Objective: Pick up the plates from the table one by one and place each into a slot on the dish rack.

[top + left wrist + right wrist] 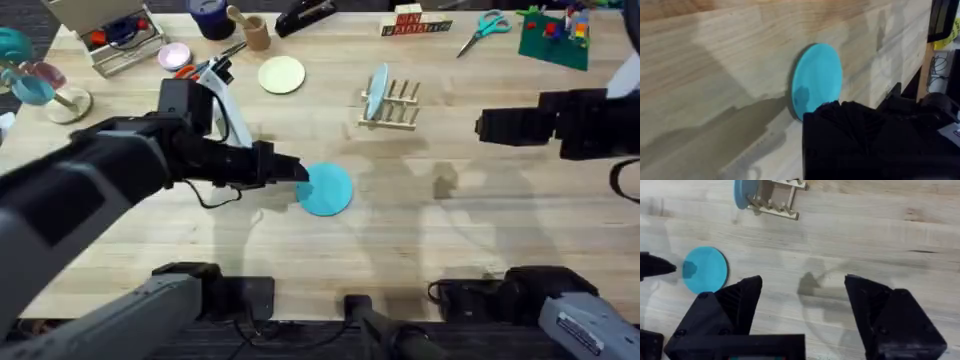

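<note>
While one pale blue plate (pixel 376 92) stands racked, left gripper (pixel 300 172), closed, reaches mid-table sky-blue round plate (pixel 326 189); next, grip its rim. Right gripper (pixel 802 302) open.

L claw (pixel 300 172) at sky-blue plate (pixel 328 190) (flat)

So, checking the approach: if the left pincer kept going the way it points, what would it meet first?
The left pincer would probably meet the sky blue round plate lying flat on the light wooden table, already at its near rim.

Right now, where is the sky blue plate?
Overhead, the sky blue plate lies flat mid-table, at the left gripper's tip, nearer the arms' bases than the dish rack.
</note>
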